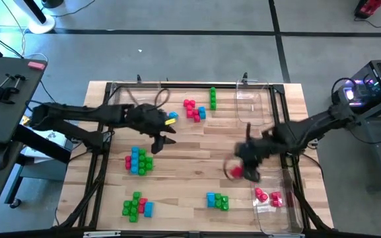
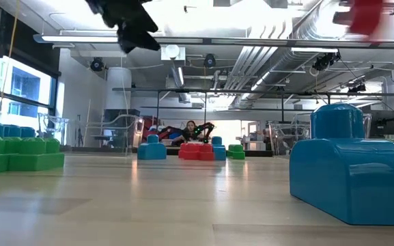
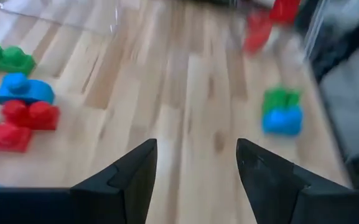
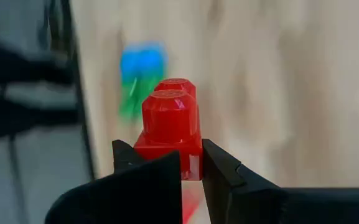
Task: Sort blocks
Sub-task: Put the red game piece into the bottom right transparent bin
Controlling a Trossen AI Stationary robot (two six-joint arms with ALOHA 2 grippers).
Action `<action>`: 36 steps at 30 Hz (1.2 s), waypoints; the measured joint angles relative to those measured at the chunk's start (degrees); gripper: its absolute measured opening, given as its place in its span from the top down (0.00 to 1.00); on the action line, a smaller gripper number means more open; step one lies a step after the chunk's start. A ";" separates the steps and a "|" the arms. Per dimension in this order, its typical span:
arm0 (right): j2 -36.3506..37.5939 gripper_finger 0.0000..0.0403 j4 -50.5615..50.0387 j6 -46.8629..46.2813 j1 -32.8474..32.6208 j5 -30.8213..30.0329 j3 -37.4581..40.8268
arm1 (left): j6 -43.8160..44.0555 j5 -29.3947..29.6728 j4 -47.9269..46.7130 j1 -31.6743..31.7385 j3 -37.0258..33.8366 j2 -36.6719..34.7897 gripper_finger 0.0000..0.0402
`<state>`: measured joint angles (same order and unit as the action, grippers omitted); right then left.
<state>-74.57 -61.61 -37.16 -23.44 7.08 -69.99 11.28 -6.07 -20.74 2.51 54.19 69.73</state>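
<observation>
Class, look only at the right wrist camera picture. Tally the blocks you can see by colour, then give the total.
Red blocks: 2
Blue block: 1
Green block: 1
Total: 4

Left gripper (image 1: 158, 143) spread empty above mid-table; right gripper (image 1: 243, 170) clamped around a red block (image 4: 168, 135).
</observation>
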 joint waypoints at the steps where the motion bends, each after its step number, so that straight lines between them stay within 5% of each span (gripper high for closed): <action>1: 0.02 1.00 -1.74 -3.31 -2.53 0.78 0.75 | 2.70 0.01 3.78 -0.27 -2.69 -1.45 0.49; 8: 0.09 1.00 -8.86 -23.23 -18.46 5.57 6.23 | 9.20 1.71 15.84 -0.99 -10.28 -6.03 0.49; 15: 0.09 0.97 -8.39 -36.78 -22.24 8.43 10.90 | 2.92 2.40 15.49 1.10 -5.67 -3.90 0.49; 28: 0.08 0.44 -13.75 -37.53 -21.56 10.47 3.22 | -9.97 2.98 1.34 7.81 14.43 13.60 0.49; 32: 0.09 0.37 -16.10 -38.90 -21.57 8.44 -1.56 | -11.59 4.88 -2.35 9.57 22.54 21.37 0.49; 36: 0.09 0.37 -16.87 -41.83 -21.56 -1.16 -6.49 | -11.72 8.26 -12.25 12.41 29.91 30.77 0.49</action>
<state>-74.48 -78.48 -78.99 -44.99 5.92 -76.47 -0.44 2.19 -32.99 14.92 84.10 100.50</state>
